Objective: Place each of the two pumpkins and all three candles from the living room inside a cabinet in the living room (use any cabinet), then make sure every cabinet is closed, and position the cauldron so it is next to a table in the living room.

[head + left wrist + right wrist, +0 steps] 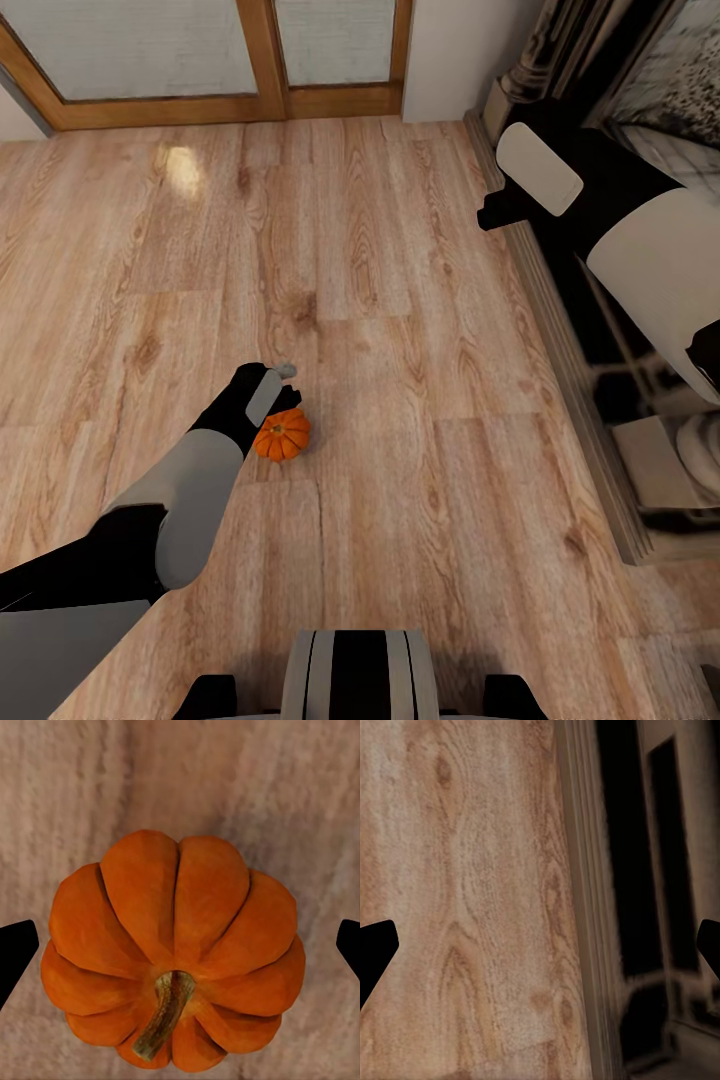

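Observation:
One bright-orange pumpkin (284, 435) lies on the light wood plank floor (400, 330), its stem visible in the left wrist view. My left gripper (284, 405) hangs directly over the pumpkin (176, 945). It is open, with a black fingertip (13, 952) on either side of the pumpkin and a gap between each and the rind. My right gripper (497, 215) is held high at the right, by the fireplace. It is open, with only floor and the fireplace's edge between its fingers (375, 952). The candles, the second pumpkin and the cabinet are out of view.
Wood-framed glass doors (270, 95) run along the far wall. The dark fireplace surround (600, 350) and its raised hearth edge (560, 330) line the right side, close to my right arm. My base (360, 675) is at the bottom edge.

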{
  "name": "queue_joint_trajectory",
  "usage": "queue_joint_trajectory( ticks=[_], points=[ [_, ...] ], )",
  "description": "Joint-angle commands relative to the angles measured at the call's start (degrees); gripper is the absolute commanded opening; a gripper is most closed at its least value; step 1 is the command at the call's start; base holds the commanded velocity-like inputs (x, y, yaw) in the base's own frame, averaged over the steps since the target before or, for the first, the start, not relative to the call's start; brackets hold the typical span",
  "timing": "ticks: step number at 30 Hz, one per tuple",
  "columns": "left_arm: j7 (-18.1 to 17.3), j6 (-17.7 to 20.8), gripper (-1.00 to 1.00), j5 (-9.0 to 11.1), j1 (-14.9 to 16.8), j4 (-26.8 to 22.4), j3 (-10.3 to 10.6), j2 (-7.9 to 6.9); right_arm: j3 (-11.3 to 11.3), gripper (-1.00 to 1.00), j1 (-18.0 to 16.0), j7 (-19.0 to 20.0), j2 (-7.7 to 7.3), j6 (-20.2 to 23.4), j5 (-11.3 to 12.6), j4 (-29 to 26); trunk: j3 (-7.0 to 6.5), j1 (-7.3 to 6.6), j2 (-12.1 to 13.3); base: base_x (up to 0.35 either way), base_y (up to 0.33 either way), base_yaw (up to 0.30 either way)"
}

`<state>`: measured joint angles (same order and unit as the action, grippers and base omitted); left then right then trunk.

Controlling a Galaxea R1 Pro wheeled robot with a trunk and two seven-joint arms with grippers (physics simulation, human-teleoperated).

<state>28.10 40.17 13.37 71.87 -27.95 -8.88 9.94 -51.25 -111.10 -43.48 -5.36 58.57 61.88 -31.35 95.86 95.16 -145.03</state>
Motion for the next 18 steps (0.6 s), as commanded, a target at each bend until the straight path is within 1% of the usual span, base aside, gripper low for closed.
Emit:
queue_joint_trajectory(
  ticks=[1, 18],
  points=[
    [0.50, 0.07, 1.00, 0.60, 0.02, -0.08, -0.21, 0.05, -0.44, 1.00, -0.08, -0.46, -0.08, 0.14, 0.61, -0.11, 0.04, -0.01, -0.01, 0.000, 0.000, 0.000],
    [0.67, 0.09, 1.00, 0.61, 0.02, -0.01, -0.35, 0.05, -0.44, 1.00, 0.01, -0.46, -0.09, 0.14, 0.61, -0.11, 0.04, -0.01, -0.01, 0.000, 0.000, 0.000]
  ],
)
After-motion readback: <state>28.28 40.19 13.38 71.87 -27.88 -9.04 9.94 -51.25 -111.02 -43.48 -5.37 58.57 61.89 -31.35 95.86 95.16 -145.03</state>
